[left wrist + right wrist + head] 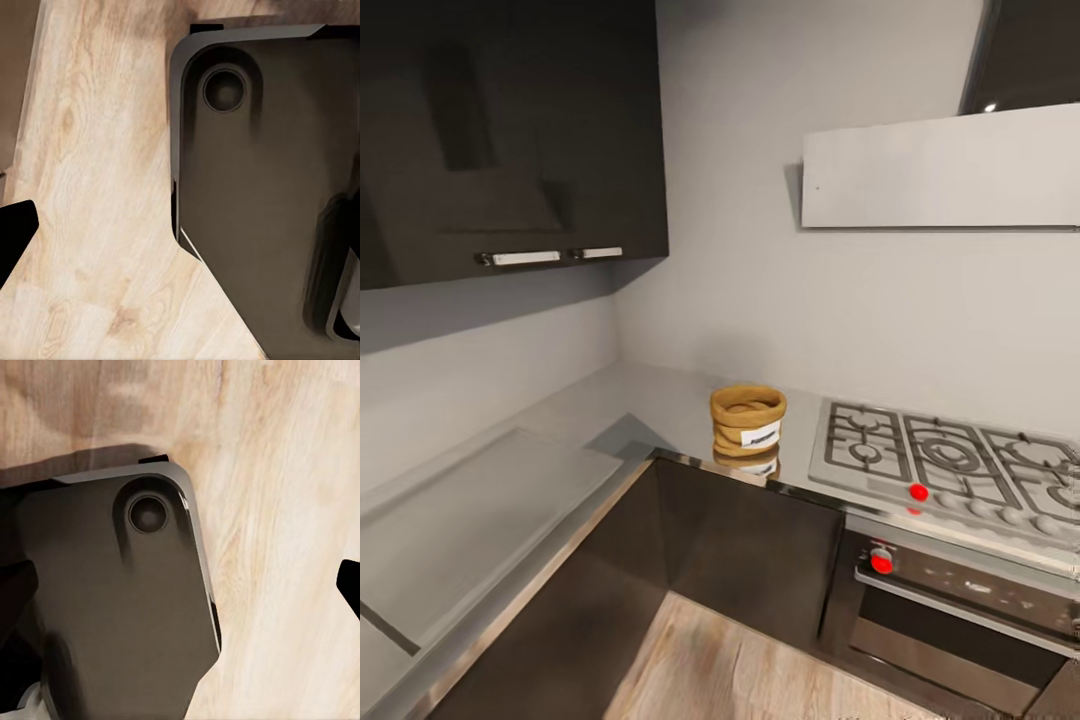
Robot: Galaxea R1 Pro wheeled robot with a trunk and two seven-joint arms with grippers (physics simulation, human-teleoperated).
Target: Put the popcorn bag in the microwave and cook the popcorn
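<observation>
Tan popcorn bag (pixel 748 421) stands upright on the steel countertop (pixel 660 405), near the corner, just beside the gas hob (pixel 945 460). Both wrist cameras look down on wooden floor (pixel 97 187) and the robot's dark base (pixel 112 607); whether either gripper is parted or closed cannot be told.

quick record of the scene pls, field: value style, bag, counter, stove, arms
popcorn bag: upright on the countertop, near the corner, left of the gas hob
bag state: rim rolled, top open, white label facing the camera
oven: built in under the hob, red knob
wrist views: look down at wood floor and the robot's dark base
pincer state: cannot tell
</observation>
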